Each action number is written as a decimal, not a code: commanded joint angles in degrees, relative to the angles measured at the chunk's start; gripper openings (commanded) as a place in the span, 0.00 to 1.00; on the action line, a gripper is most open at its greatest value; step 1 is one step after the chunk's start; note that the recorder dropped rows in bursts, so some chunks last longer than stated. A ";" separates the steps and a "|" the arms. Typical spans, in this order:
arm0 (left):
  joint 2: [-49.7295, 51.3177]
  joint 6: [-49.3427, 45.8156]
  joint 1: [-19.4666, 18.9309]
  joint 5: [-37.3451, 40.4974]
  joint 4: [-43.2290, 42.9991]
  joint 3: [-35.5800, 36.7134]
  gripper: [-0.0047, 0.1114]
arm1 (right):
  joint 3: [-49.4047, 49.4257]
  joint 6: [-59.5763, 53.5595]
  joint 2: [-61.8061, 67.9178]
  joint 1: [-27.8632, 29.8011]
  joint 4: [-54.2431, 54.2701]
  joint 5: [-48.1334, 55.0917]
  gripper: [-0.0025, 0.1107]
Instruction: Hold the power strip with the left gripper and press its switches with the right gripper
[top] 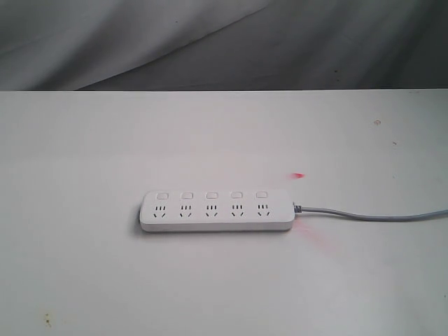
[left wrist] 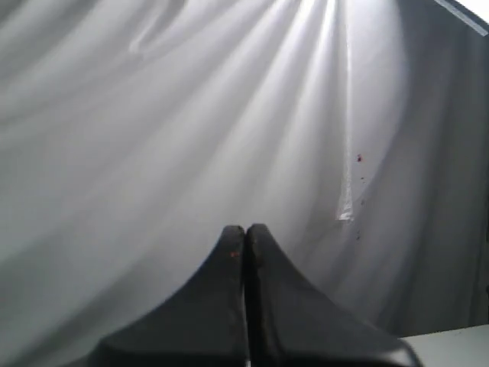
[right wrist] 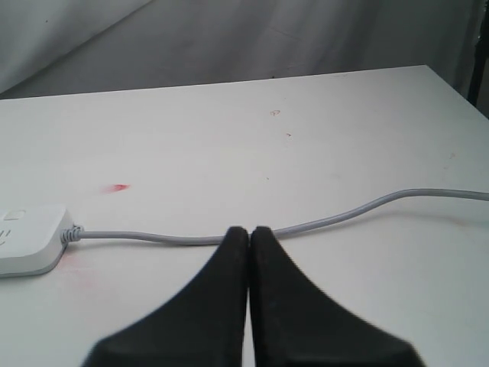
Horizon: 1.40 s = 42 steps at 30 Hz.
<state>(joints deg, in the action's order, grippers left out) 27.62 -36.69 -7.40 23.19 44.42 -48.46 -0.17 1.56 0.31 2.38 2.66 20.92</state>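
A white power strip lies flat near the middle of a white table, touched by nothing. Its long axis runs parallel to the table's far edge. One rounded end points toward the table's left edge, and the other, where a thin grey cord leaves it, points toward the right edge. The cord trails across the table surface to the right edge. Five square switches sit in a row along the strip's far side, each with a socket on its near side, all facing up. A small red mark shows on the table just beyond the cord end. Grey draped cloth hangs behind the far edge. The left tool is clenched, its two black fingers pressed together on nothing, and it points at the cloth. The right tool is also clenched and empty, above the table, with its tips well short of the cord and the strip's cord end off to one side.
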 commanded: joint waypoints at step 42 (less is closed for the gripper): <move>-16.93 41.89 0.00 -14.47 -39.23 42.24 0.04 | 0.17 0.16 -0.31 0.39 -0.51 -0.08 0.02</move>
<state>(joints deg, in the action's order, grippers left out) 11.01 2.07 -7.40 9.74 7.38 -7.71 -0.17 1.56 0.31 2.38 2.66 21.04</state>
